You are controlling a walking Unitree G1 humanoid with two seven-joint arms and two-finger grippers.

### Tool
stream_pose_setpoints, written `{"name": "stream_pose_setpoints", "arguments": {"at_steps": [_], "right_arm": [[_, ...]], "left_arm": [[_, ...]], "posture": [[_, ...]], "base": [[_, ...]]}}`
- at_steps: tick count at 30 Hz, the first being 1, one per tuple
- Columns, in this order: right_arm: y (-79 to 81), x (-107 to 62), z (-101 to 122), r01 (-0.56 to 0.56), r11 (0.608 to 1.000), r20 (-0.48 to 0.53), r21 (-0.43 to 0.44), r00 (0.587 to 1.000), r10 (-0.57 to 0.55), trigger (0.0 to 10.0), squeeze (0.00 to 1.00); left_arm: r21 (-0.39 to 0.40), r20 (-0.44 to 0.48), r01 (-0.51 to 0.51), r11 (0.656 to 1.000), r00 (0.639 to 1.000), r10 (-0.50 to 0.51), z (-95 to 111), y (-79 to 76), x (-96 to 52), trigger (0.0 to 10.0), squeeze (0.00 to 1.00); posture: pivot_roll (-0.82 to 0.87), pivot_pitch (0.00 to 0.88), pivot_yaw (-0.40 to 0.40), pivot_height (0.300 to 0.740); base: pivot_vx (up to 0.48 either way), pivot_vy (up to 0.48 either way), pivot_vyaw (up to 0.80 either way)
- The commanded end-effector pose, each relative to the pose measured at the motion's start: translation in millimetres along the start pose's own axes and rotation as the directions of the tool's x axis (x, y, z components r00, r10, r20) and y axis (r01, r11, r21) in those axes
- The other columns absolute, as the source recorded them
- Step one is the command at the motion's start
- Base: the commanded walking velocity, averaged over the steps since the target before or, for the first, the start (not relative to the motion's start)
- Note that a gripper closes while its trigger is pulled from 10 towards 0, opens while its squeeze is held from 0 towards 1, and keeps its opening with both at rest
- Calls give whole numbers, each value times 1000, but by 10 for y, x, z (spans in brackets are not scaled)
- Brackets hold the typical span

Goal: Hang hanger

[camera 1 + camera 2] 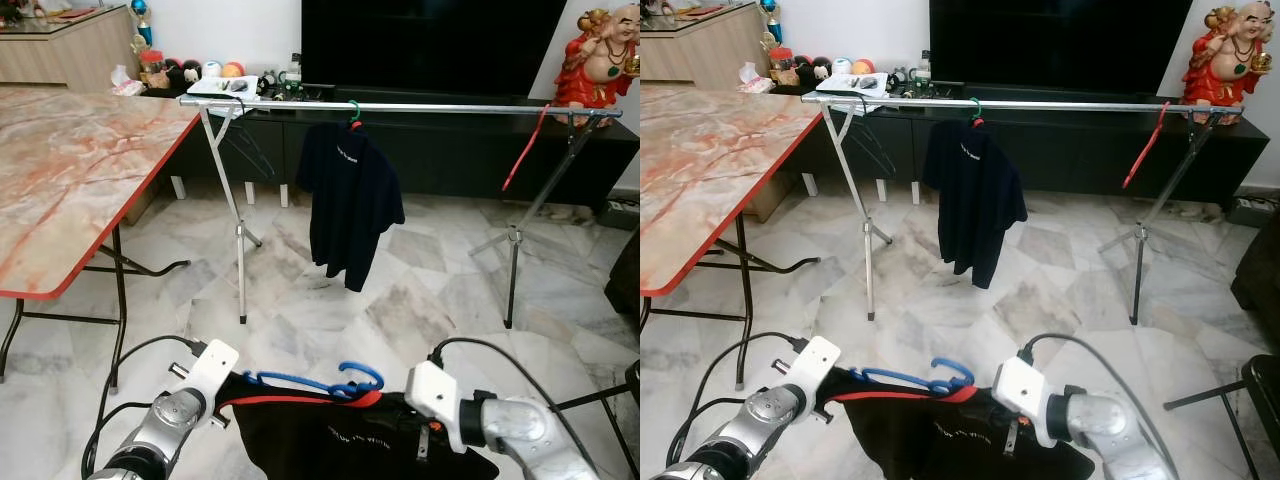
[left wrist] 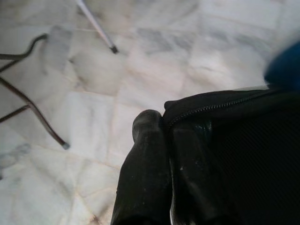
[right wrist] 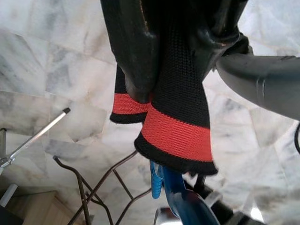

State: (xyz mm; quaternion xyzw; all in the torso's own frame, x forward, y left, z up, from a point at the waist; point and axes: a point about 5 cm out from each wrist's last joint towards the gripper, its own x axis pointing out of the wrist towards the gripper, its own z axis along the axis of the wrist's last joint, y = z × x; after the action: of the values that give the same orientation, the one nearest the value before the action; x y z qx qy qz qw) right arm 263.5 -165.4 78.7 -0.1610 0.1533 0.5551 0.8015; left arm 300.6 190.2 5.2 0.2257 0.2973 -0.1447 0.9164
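Black shirt on blue hanger clamped between both raised grippers, left gripper and right gripper.

Small white print on both black shirts is too blurred to read.

The rail has bare stretches either side of the hung dark shirt; a red hanger dangles near its right end.

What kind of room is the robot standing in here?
Most likely a home living room: a large black television screen above a low dark cabinet, a polished marble tile floor, and a metal clothes-drying rail with a dark navy shirt hanging from it.
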Motion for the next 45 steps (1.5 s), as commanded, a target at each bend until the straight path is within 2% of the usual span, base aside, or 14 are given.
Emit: {"name": "stream_pose_setpoints", "arguments": {"at_steps": [1, 6, 9, 10, 11, 12, 13, 14, 27, 39, 40, 41, 43, 45], "right_arm": [[-97, -177, 57, 53, 999, 38, 7, 998, -54, 10000, 0], [-118, -213, 111, 65, 997, 72, 30, 995, -67, 10000, 0], [-111, -182, 60, 68, 998, 31, 17, 997, -68, 10000, 0], [-102, -167, 35, 65, 998, 11, 11, 998, -65, 10000, 0], [-102, -167, 35, 65, 998, 11, 11, 998, -65, 10000, 0], [-94, -148, 4, 65, 998, -16, 2, 998, -65, 10000, 0], [-89, -134, -15, 65, 998, -32, -3, 997, -65, 10000, 0], [-88, -125, -30, 67, 998, -44, -9, 997, -67, 10000, 0], [-130, -21, -300, 112, 983, -259, -143, 955, -147, 10000, 0], [-86, 157, -154, -63, 992, -182, -109, 982, 42, 10000, 0], [-85, 164, -151, -74, 991, -185, -112, 981, 53, 10000, 0], [-86, 181, -141, -92, 989, -184, -113, 980, 71, 10000, 0], [-83, 192, -137, -109, 988, -184, -112, 979, 87, 10000, 0], [-72, 203, -139, -134, 985, -185, -107, 976, 113, 10000, 0]], "left_arm": [[9, -93, -8, 1000, 996, 9, -200, 62, -46, 0, 0], [42, -91, 124, 991, 989, -120, -190, -60, -40, 0, 0], [38, 0, 191, 981, 982, -191, -73, -112, -36, 471, 0], [48, 43, 209, 977, 977, -211, -17, -122, -40, 2510, 0], [48, 43, 209, 977, 977, -211, -17, -122, -40, 2510, 0], [45, 68, 233, 972, 970, -235, 20, -123, -46, 10000, 0], [46, 79, 247, 968, 965, -250, 36, -122, -51, 10000, 0], [60, 87, 247, 967, 964, -251, 46, -111, -57, 10000, 1000], [131, 115, 376, 917, 913, -391, -25, -61, -195, 10000, 1000], [235, 206, 542, 807, 783, -587, 281, -154, -346, 10000, 1000], [242, 216, 548, 801, 774, -595, 321, -172, -350, 10000, 941], [258, 233, 558, 789, 757, -611, 396, -201, -366, 10000, 118], [272, 242, 565, 779, 743, -624, 449, -219, -384, 10000, 0], [286, 247, 580, 763, 724, -644, 507, -235, -412, 10000, 0]], "posture": [[90, 43, -21, 740], [90, 45, -21, 740], [91, 46, -20, 740], [92, 47, -20, 740], [92, 47, -20, 740], [92, 47, -20, 740], [95, 47, -20, 740], [95, 47, -20, 740], [97, 46, -21, 740], [105, 44, -29, 740], [104, 43, -30, 740], [105, 42, -31, 740], [105, 42, -31, 740], [106, 38, -34, 740]], "base": [[0, 0, 0], [0, 0, 0], [0, 0, 0], [0, 0, 0], [0, 0, 0], [0, 0, 0], [0, 0, 0], [0, 0, 0], [0, 0, 0], [0, 0, 0], [0, 0, 0], [0, 0, 0], [0, 0, 0], [0, 0, 0]]}}
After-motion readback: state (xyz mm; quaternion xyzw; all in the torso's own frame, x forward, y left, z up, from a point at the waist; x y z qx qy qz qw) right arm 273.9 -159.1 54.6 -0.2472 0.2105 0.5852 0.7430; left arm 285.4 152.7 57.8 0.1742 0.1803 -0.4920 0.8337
